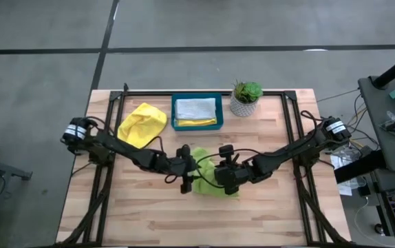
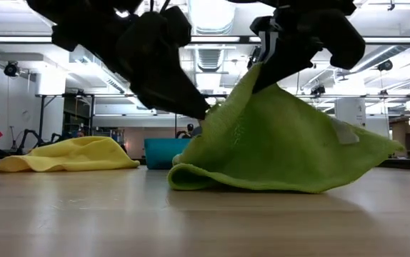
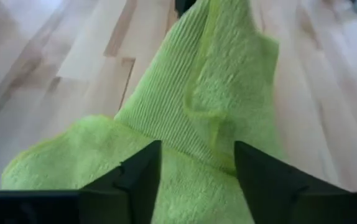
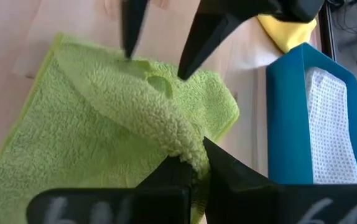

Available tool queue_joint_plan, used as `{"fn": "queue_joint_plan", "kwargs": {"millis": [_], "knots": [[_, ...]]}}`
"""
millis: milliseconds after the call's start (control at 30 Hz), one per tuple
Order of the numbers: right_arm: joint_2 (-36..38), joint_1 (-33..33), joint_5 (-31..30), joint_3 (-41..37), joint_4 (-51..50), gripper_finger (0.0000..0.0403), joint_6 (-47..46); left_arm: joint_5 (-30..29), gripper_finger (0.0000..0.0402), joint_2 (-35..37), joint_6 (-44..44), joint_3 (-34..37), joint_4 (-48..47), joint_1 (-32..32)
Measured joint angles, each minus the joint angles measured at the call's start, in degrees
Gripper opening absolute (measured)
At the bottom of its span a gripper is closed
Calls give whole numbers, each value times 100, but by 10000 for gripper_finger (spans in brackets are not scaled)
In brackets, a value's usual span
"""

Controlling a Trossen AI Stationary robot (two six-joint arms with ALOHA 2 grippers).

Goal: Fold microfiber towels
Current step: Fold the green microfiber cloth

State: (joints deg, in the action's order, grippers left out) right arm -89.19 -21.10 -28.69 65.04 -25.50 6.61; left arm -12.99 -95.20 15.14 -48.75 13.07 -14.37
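Both arms reach inward from the table's (image 1: pixel 149 227) 9 and 3 o'clock edges, meeting at its centre over the lime green towel (image 1: pixel 210 178). The right gripper (image 4: pixel 194 167) pinches a raised fold of that towel, lifting it into a peak. The left gripper (image 3: pixel 197 163) hangs above it, fingers spread, its tips partly hidden in the high view.

No readable text anywhere

Nothing legible here, honestly: the blurry white marks on the dark right gripper (image 4: pixel 194 169) body, nearest the right wrist camera, can't be made out, and nothing beside the lime green microfiber towel (image 4: pixel 104 124) carries lettering.
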Motion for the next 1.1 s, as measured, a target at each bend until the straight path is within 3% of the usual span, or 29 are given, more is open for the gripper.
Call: {"fn": "queue_joint_plan", "kwargs": {"millis": [133, 333, 700, 933, 1100], "knots": [[0, 0, 2, -18, 30, 8, -44, 67, 221, -310, -76, 7, 476, 0], [0, 0, 2, -29, 38, 8, -68, 549, 212, -629, -219, -50, 1117, 2], [0, 0, 5, -33, 48, 8, -119, 564, 128, -549, -505, -52, 1239, 4], [0, 0, 8, -33, 49, 8, -168, 566, 11, -488, -706, -52, 1215, 0], [0, 0, 25, -6, 12, 8, -360, 515, 2, -153, -987, -52, 1135, -49]]}}
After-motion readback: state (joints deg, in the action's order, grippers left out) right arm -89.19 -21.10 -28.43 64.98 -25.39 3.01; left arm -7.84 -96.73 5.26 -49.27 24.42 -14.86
